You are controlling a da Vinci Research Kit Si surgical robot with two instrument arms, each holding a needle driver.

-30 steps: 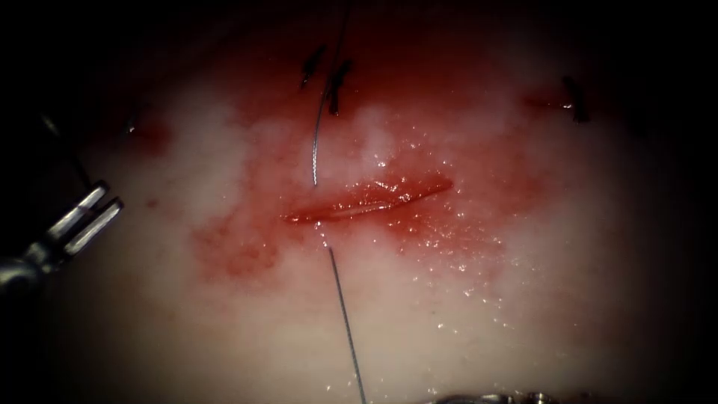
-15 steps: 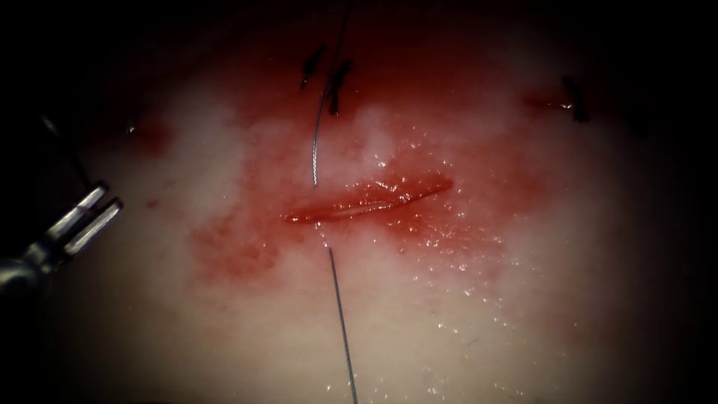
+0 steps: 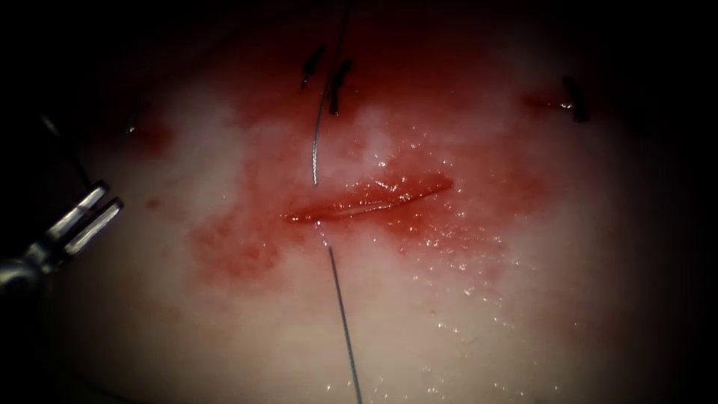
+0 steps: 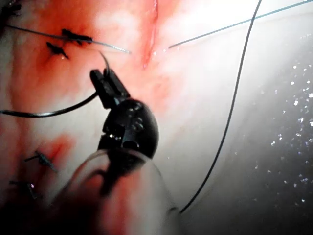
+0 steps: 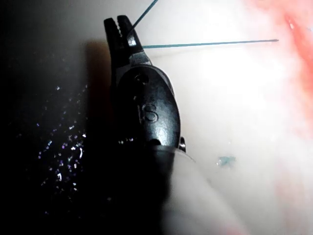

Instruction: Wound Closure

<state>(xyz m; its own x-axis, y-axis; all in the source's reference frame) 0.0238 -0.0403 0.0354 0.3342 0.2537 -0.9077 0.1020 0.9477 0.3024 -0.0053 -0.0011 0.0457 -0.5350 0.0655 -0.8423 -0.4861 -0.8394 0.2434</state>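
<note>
The cut [image 3: 366,200] lies across the tissue [image 3: 523,299], wet with red fluid. Thread [image 3: 317,142] comes down from the far side, enters near the cut's left end, and comes out on the near side as a strand [image 3: 342,314]. My left tool [image 3: 93,213] hovers far left of the cut. In its wrist view the jaws [image 4: 101,78] are shut on the dark curved needle [image 4: 54,113] near one end, with a short hooked end past the jaws, clear of the tissue. My right tool [image 5: 119,27] is open at the thread [image 5: 205,44] off the near side.
Dark finished stitches [image 3: 336,86] sit beyond the cut, another [image 3: 576,101] at the far right and a small one [image 3: 131,127] at the far left. A long loose thread loop [image 4: 230,117] lies over pale tissue beside the left tool.
The right tool's metal, at the lower edge a second ago, has left the endoscope view. The near strand of thread has shifted slightly. The left tool has not moved.
</note>
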